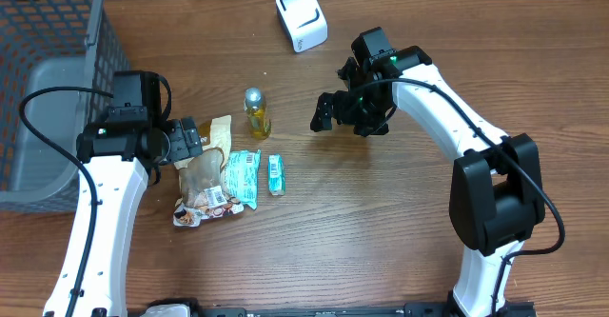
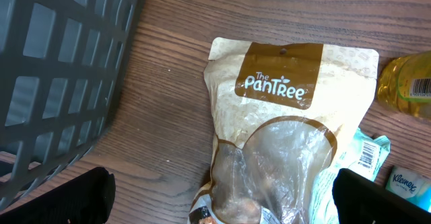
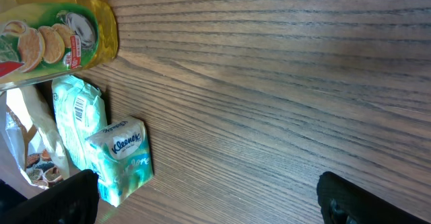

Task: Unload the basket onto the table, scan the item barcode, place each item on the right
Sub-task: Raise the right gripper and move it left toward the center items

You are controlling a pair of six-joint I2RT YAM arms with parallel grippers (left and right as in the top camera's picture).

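Task barely begun: the left gripper (image 1: 197,138), wide and empty, hovers over the snack bag (image 2: 289,136) directly beneath its fingers, while the right gripper (image 1: 329,96), equally wide, holds nothing, the white scanner (image 1: 302,17) beyond it untouched.

table (image 1: 381,231): wood | on it: basket (image 1: 57,31), scanner (image 1: 301,17), bottle (image 1: 256,113), snack pouch (image 1: 205,179), wipes pack (image 1: 242,176), tissue pack (image 1: 276,175)

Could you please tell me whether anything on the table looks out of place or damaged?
Nothing looks spilled or broken. The small yellow bottle appears to stand upright, and the crumpled Pantree pouch overlaps the teal packet.
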